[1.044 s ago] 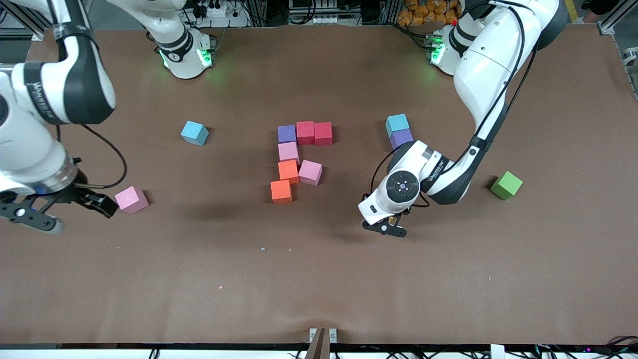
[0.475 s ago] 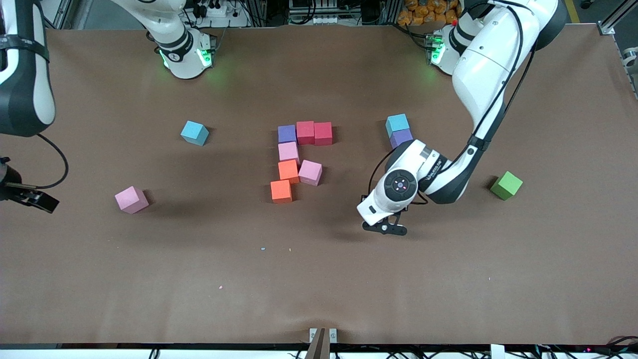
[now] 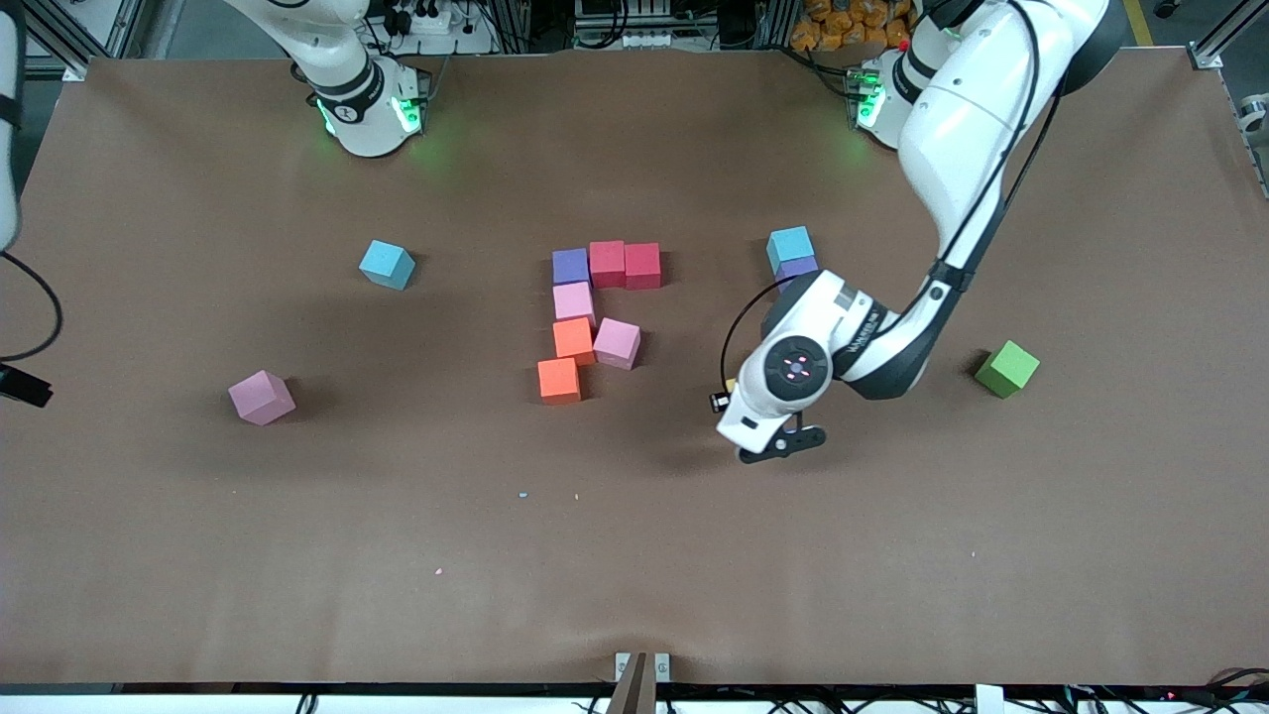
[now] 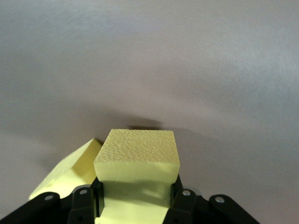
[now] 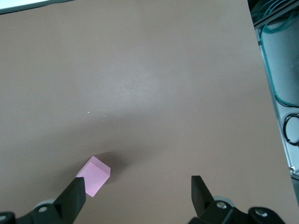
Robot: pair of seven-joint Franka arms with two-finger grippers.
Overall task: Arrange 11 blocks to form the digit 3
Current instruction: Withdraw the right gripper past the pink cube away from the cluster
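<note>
Gripping: my left jaws pinch a yellow matte foam cube (image 4: 138,154); second yellow foam cube (image 4: 70,170) just beside.
Right jaws: spread, above a pink foam cube (image 5: 93,175).

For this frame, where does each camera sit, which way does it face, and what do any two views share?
Front view: high across the table, facing both bases; shows the left arm over the mat and the block cluster.
Left wrist view: on the left arm's wrist, looking down past the left gripper, shut on a yellow block; a second yellow block lies beside it.
Right wrist view: on the right arm's wrist, looking down between the open right gripper fingers at the mat.
Shared: the lone pink block appears in the front and right wrist views.
</note>
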